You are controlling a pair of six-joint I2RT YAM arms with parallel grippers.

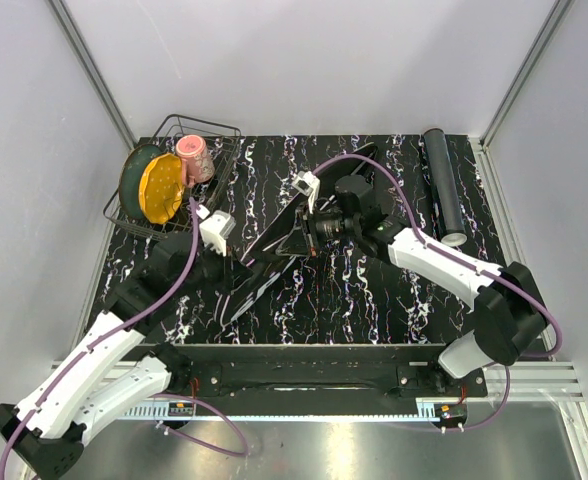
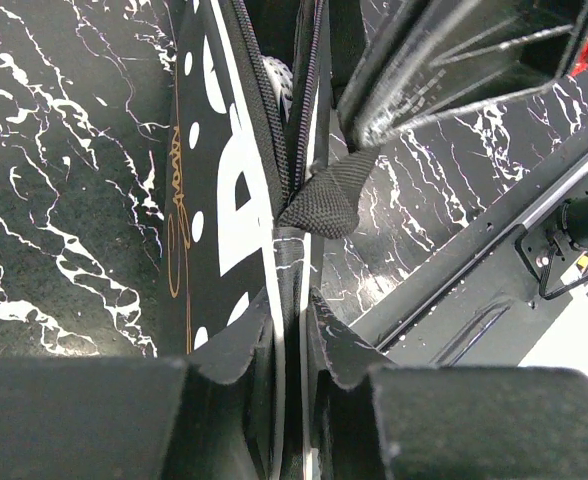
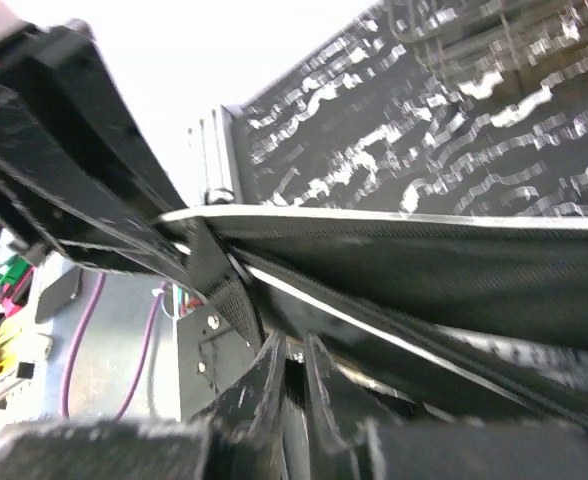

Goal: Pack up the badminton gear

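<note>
The black racket bag (image 1: pixel 277 243) lies slantwise across the middle of the marbled bench (image 1: pixel 374 300), its narrow end toward the left arm and its wide end toward the far right. In the left wrist view its zip (image 2: pixel 274 130) stands parted, with a woven tab (image 2: pixel 321 200) at the point where the two rows meet and large white lettering (image 2: pixel 236 225) on the panel beside it. Something white and dotted shows inside the gap; what it is cannot be told.

The left hand (image 2: pixel 292 325) is clamped on the bag's thin edge at the narrow end, fingers pressed to either side. The right hand (image 3: pixel 292 360) is closed at the zip opening near the woven tab, close to the left hand.

The long black tube (image 1: pixel 442 190) lies along the far right edge, well apart from both hands. At the far left corner stands a wire basket (image 1: pixel 224 130) holding a yellow plate (image 1: pixel 161 188) and a green plate (image 1: pixel 136 175) on edge, with a pink cup (image 1: pixel 194 158) in it, near the left arm but clear of the bag
</note>
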